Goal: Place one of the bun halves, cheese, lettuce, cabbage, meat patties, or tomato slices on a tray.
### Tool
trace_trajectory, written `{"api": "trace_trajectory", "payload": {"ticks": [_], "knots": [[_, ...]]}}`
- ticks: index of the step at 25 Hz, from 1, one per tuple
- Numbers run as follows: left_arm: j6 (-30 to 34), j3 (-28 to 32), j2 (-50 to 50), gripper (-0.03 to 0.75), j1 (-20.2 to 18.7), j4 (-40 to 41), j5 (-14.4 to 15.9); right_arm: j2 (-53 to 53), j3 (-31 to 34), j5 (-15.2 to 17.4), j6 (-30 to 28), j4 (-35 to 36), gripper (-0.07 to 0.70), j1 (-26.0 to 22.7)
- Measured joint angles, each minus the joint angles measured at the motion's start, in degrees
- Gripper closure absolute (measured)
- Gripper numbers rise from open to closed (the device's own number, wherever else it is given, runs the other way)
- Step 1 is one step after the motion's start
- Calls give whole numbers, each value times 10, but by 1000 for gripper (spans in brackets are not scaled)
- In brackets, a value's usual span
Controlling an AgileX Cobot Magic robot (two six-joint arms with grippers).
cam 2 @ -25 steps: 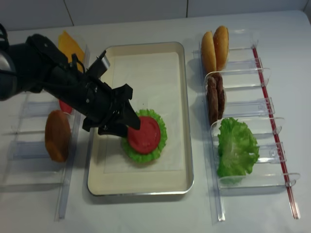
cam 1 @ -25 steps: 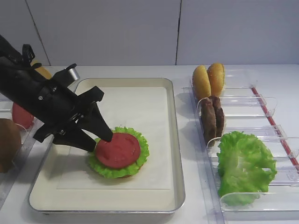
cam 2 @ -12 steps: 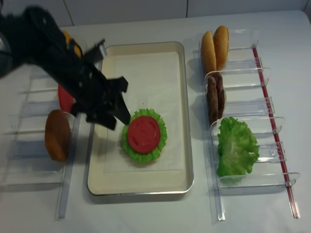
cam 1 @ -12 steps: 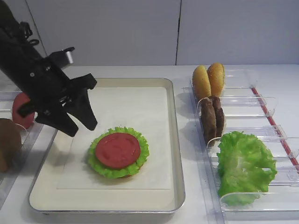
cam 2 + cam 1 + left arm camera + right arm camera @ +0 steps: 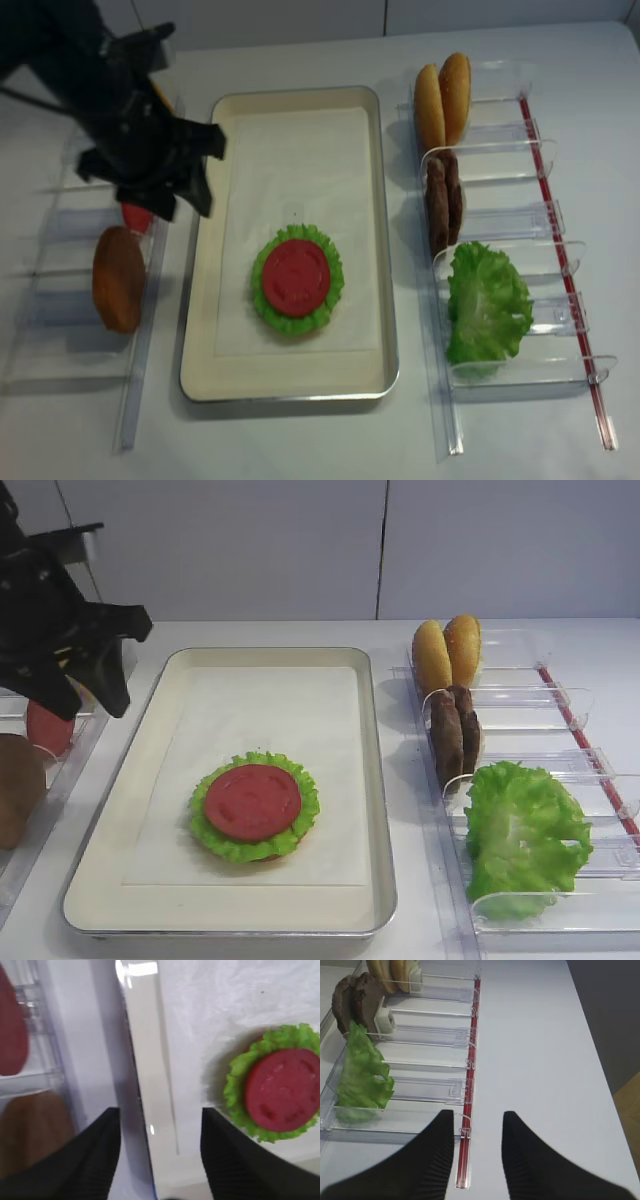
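Observation:
One tomato slice lies flat on the round lettuce piece in the cream tray. My left gripper hangs open and empty above the tray's left rim, apart from the stack. A second tomato slice stands in the left bin. My right gripper is open and empty over the table beside the right bins. The left arm hides nearly all of the cheese. No cabbage is in view.
Clear bins on the right hold the bun halves, the meat patties and a ruffled lettuce bunch. A red strip runs along their outer edge. A brown round piece sits in the left bins.
My left gripper has lifted away from the tomato slice and drawn back to the left, past the tray's rim. The slice stays on the lettuce.

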Motion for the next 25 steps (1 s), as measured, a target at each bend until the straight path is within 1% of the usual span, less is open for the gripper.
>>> {"api": "trace_trajectory", "payload": {"ticks": [5, 10, 12, 15, 22, 25], "knots": [[-13, 0, -75, 374, 0, 59, 5, 0, 0, 0, 0, 0, 353, 0], [-16, 1, -159, 375, 0, 87, 10, 0, 0, 0, 0, 0, 353, 0], [-23, 12, -199, 375, 0, 88, 10, 0, 0, 0, 0, 0, 353, 0], [-31, 50, -261, 375, 0, 91, 13, 0, 0, 0, 0, 0, 353, 0], [-34, 192, -437, 382, 0, 144, 20, 0, 0, 0, 0, 0, 353, 0], [-34, 245, -519, 396, 0, 151, 22, 0, 0, 0, -1, 0, 353, 0]]}}
